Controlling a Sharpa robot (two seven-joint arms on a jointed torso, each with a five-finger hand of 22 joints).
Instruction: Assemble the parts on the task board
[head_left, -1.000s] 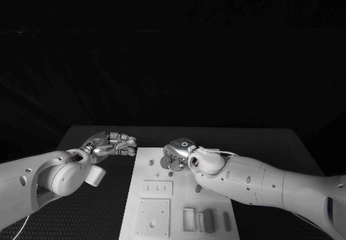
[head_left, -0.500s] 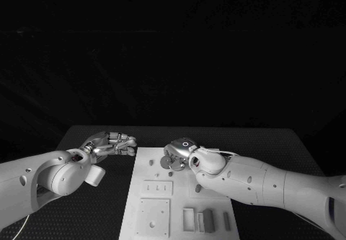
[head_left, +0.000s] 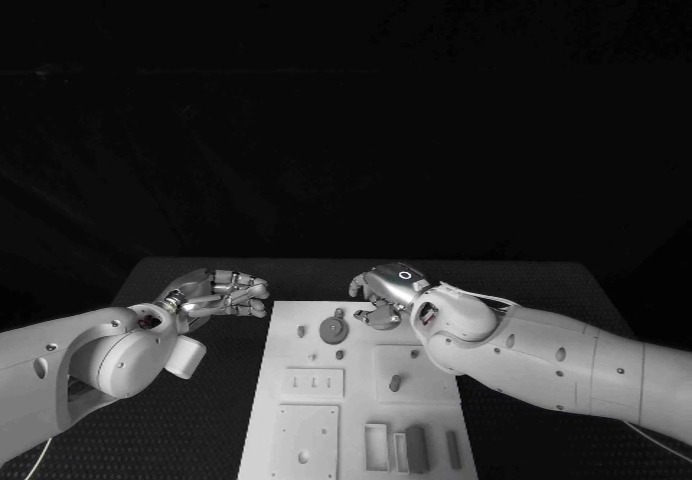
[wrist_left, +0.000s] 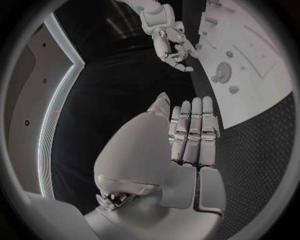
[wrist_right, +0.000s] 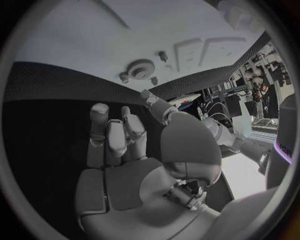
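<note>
The white task board (head_left: 361, 405) lies in the middle of the black table. A grey round part (head_left: 335, 330) sits on its far end, with small pegs beside it. My right hand (head_left: 382, 293) hovers just beyond and to the right of that part, fingers apart and holding nothing. In the right wrist view the empty hand (wrist_right: 119, 150) faces the board (wrist_right: 62, 45) and the round part (wrist_right: 140, 67). My left hand (head_left: 216, 293) hangs off the board's far left corner, empty, with its fingers (wrist_left: 194, 135) side by side. The left wrist view also shows the right hand (wrist_left: 169, 40), the board (wrist_left: 262, 65) and the round part (wrist_left: 223, 71).
Recessed plates (head_left: 315, 380) and a larger plate (head_left: 306, 438) occupy the board's middle and near left. Slots with a dark bar (head_left: 418, 443) sit at the near right. A small oval part (head_left: 395, 382) lies close to my right forearm. Black table surrounds the board.
My right hand has lifted off the round part and drawn back to the far right, leaving it uncovered on the board. The left hand has barely moved.
</note>
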